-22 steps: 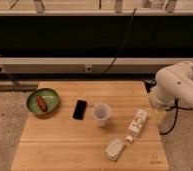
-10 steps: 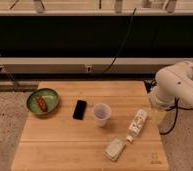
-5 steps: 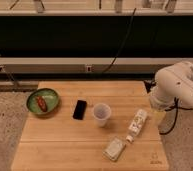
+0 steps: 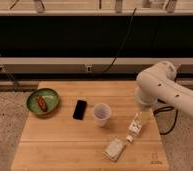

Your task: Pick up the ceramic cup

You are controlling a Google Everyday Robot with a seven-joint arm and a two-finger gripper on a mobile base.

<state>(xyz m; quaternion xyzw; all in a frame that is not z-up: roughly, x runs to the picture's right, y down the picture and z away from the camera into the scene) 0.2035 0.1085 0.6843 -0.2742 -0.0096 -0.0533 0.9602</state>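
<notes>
Camera view: cup (image 4: 102, 114) stands upright mid-surface (image 4: 55, 142), beside the phone (image 4: 80, 109); end effector (image 4: 143, 110) hangs right, above the bottle (image 4: 135, 126), grip state unclear.

This looks like a robotics lab or test bay. A bare wooden tabletop (image 4: 60, 145) stands on a speckled floor (image 4: 5, 125). Behind it, black cables (image 4: 121, 45) hang across a dark recess above a metal rail (image 4: 65, 64). A white robot arm (image 4: 162, 87) holds its pincer (image 4: 141, 111) near the tabletop's right edge.
</notes>
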